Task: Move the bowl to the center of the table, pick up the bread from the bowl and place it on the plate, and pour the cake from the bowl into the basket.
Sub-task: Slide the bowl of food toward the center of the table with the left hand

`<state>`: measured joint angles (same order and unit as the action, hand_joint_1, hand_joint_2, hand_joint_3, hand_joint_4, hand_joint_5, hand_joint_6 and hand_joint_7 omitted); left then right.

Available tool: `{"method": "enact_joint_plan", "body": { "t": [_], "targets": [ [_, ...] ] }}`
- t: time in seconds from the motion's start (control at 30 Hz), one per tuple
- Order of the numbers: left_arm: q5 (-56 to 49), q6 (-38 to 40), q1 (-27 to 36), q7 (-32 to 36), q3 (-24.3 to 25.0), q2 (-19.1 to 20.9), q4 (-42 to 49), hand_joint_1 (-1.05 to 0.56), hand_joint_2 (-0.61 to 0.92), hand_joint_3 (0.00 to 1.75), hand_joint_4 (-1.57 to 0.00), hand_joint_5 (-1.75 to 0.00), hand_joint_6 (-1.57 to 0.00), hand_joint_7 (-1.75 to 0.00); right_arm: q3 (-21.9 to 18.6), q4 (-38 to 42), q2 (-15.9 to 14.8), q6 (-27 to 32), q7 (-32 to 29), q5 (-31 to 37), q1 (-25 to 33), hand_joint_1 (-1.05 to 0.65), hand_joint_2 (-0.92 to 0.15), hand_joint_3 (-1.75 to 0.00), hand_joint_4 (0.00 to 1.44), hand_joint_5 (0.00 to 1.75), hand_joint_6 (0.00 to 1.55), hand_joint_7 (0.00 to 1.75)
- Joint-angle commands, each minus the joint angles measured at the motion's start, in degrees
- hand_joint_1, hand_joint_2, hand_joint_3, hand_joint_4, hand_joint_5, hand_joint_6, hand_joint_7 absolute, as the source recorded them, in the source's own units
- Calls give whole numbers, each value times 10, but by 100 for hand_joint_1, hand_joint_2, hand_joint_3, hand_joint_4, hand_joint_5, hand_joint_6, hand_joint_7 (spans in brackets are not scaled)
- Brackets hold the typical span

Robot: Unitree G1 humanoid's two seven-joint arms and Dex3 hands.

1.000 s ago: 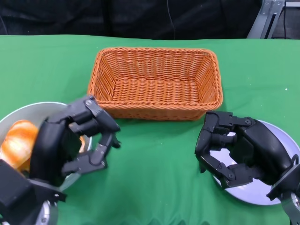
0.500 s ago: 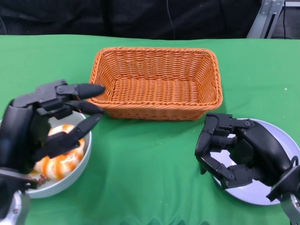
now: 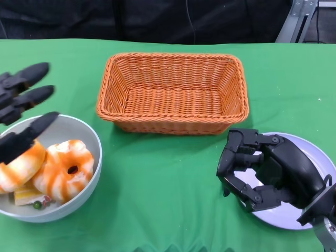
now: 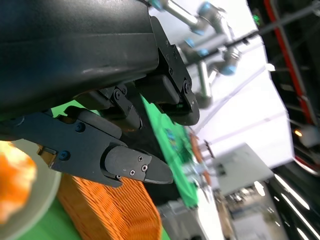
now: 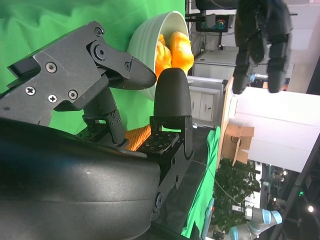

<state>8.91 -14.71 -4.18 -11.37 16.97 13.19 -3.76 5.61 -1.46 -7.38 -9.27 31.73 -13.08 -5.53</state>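
Observation:
A pale bowl stands at the table's near left. It holds two orange-and-white glazed bread rings and a small piece of cake under them. My left hand hovers at the far left over the bowl's rim, fingers spread, holding nothing. My right hand hangs over the white plate at the near right, fingers loosely curled with a gap and nothing in them. The orange wicker basket sits empty at the back centre. The right wrist view shows the bowl, the bread and my left hand.
Green cloth covers the table between bowl and plate. The left wrist view shows my fingers with the basket beyond them. A metal stand rises at the back right.
My left hand has pulled back to the left and spread its fingers, uncovering the bowl and the bread in it. My right hand has stayed over the plate.

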Motion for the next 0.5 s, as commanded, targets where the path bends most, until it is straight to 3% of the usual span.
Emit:
{"method": "enact_joint_plan", "body": {
  "t": [0.03,0.5],
  "targets": [
    [-12,-12,-11,5,12,25,29,-55,92,12,-62,-5,-63,0,-2,-1,-5,-6,1,-1,1,-17,-57,-95,71,167,66,134],
    [-43,-42,-44,36,31,61,194,-62,92,30,-47,0,-46,0,-3,-7,-6,1,0,-5,8,-18,-56,-95,71,166,66,134]
  ]
}}
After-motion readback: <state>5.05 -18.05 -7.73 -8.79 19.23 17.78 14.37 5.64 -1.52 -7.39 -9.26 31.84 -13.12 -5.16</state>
